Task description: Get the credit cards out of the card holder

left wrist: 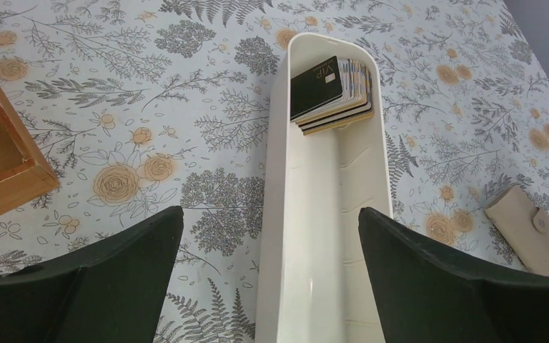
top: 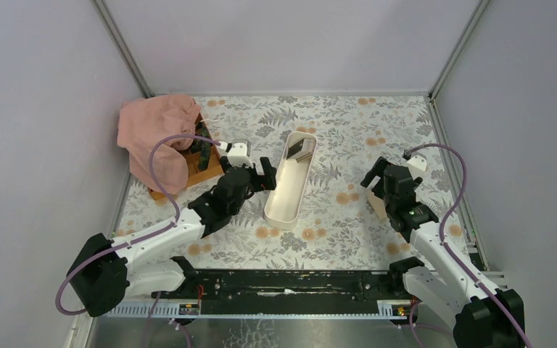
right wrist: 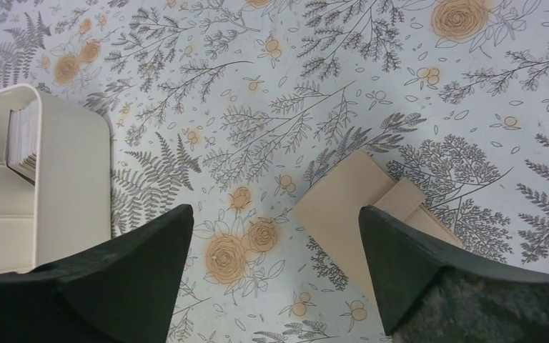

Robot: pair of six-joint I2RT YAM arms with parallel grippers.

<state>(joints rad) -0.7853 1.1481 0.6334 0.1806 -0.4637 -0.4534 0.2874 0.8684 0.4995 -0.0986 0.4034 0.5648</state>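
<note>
Cloth printed with grey ferns and orange roses (top: 348, 123) covers the table, smooth and flat. On it stands a long white oval tray (left wrist: 372, 164) of glossy plastic with thin upright walls and rounded ends. A neat stack of credit cards (left wrist: 329, 93) leans at its far end. The top card is matte black with pale "VIP" lettering, and the thin edges below it show pale and coloured stripes.

The card holder (right wrist: 343, 214) lies flat on the cloth, well apart from the tray on its right side. It is folded shut, so only its tan, faintly grained cover shows. A short tab with a round snap crosses its edge.

At the far left sits a brown wooden box (left wrist: 0, 171) with square corners, and a crumpled pink fabric (top: 156, 130) is draped over its back.

The left gripper (left wrist: 271, 221) reaches forward and angles down toward the tray's near half. Its black fingers are spread wide with the tray's width between them, and they hold nothing.

The right gripper (right wrist: 275, 218) is bent down over the card holder. Its fingers are also spread apart and grip nothing. In the wrist view the right finger overlaps the holder's corner, but whether it touches cannot be told.
</note>
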